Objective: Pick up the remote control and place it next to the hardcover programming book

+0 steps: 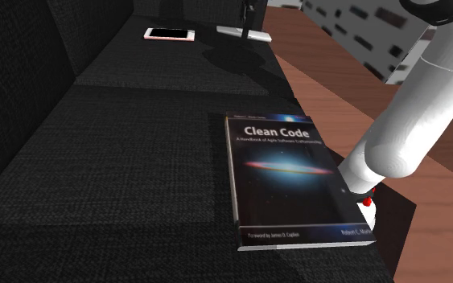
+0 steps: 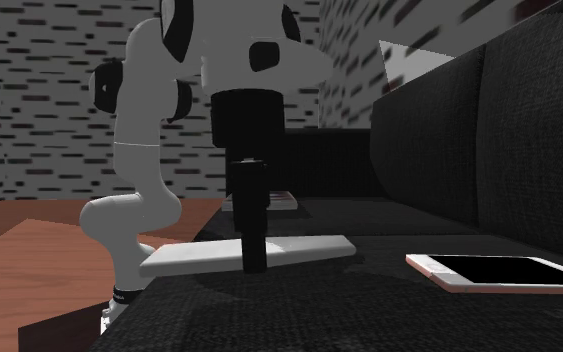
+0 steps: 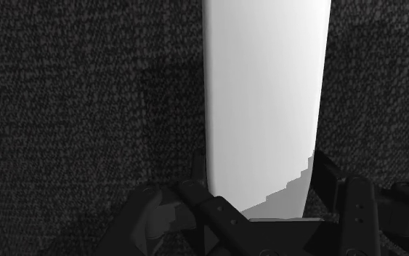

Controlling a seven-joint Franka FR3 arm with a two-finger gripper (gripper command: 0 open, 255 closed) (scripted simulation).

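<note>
Clasping the white remote control (image 3: pixel 264 94) between narrowed fingers (image 3: pixel 344 204) on the black sofa (image 1: pixel 136 185); likely next, lifting and carrying it beside the Clean Code book (image 1: pixel 289 177).

The remote (image 3: pixel 264 87) runs out past the wrist view's edge, and its near end is lost behind the hand (image 3: pixel 259 178). In the second exterior view the hand blocks the remote's middle and the phone (image 2: pixel 499 272) is cut off at the right. In the shoulder view the arm (image 1: pixel 401 137) covers no part of the book (image 1: pixel 285 177).
</note>
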